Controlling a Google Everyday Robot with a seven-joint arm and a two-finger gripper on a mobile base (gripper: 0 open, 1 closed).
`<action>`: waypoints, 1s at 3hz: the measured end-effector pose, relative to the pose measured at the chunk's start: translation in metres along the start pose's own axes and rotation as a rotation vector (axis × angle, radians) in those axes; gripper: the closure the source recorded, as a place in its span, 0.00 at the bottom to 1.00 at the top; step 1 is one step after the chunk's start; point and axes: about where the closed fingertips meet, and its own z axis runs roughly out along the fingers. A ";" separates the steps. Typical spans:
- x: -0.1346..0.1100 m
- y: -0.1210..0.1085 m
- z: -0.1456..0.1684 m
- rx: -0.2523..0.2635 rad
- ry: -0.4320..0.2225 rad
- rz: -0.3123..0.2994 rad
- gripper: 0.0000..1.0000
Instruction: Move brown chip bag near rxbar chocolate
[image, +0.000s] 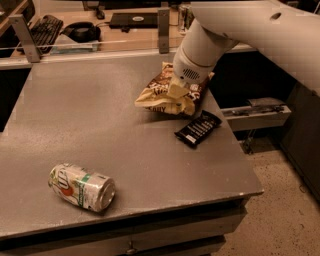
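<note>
Just beside the gripper (180, 92), which pinches the brown chip bag (156, 98), lies the rxbar chocolate (198, 128), so seemingly only setting the bag down remains.

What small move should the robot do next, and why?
Probably lower and release the brown chip bag. The hand, over the far right part of the table, grips the bag, which is already close to the rxbar chocolate.
</note>
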 end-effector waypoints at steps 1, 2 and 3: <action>-0.012 0.008 0.005 -0.026 -0.035 -0.012 0.61; -0.027 0.013 0.013 -0.050 -0.073 -0.028 0.38; -0.040 0.015 0.014 -0.063 -0.108 -0.043 0.15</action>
